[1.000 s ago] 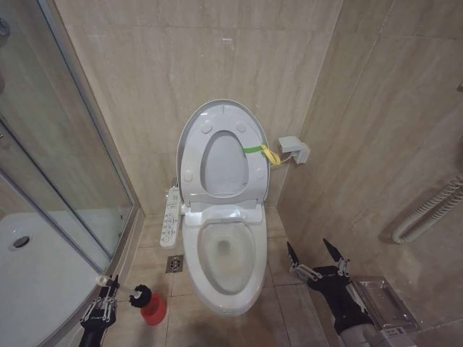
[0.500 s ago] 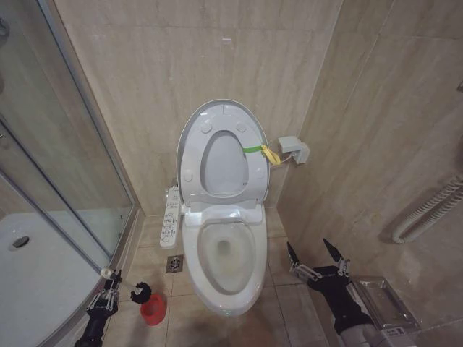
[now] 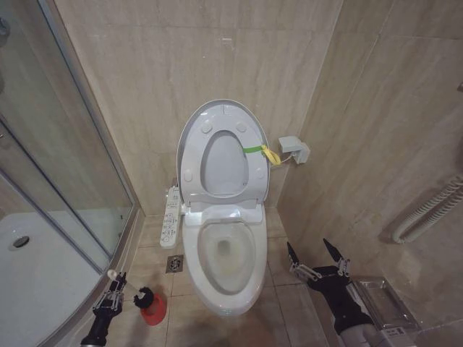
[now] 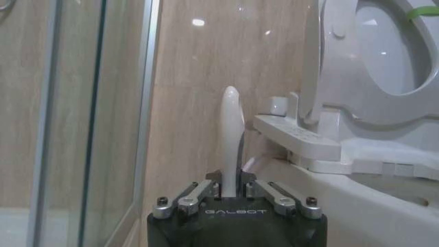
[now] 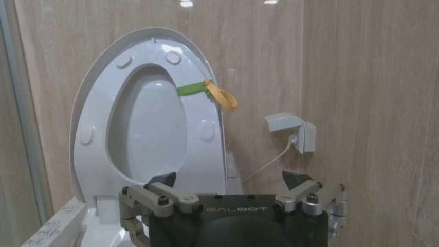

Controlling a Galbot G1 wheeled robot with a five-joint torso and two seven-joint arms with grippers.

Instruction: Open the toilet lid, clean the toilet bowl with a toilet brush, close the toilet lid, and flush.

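At the far left stands a curved shower enclosure (image 3: 65, 181) of clear glass in thin metal frames, with a smooth white shower tray (image 3: 29, 282) at its foot. Just beside the tray's rim, low over the beige tiled floor (image 3: 282, 303), the left gripper (image 3: 113, 293) has its fingers clamped on the toilet brush (image 3: 123, 288): a thin glossy white stick handle ending in a round knob, with a small black bristle head held in the air by a little red cup holder (image 3: 153, 309). In the left wrist view the handle (image 4: 231, 139) rises slender and rounded-tipped from between the metal fingers (image 4: 207, 181), pressed from both sides.

Next to the right, a narrow white button panel (image 3: 171, 217) runs along the side of the toilet, and a small square metal floor drain (image 3: 174, 264) lies in the tiles just below it. The toilet bowl (image 3: 255, 285), a glossy white ceramic oval on a rounded pedestal, sits in the middle against the marbled beige wall. The toilet lid (image 3: 192, 144) stands upright, leaning back against the wall, smooth plastic with small round bumpers on its underside; the ring-shaped seat (image 3: 249, 173) is raised against it. A yellow-green strap (image 3: 262, 152) is tied at the lid's right edge, near a small white wall box (image 3: 295, 149) with a cord.

Right of the bowl, the right gripper (image 3: 315, 257) hangs low above the floor, its dark pointed fingers spread wide apart and holding nothing. Farther right a ribbed pale hose (image 3: 427, 210) curves along the tiled wall.
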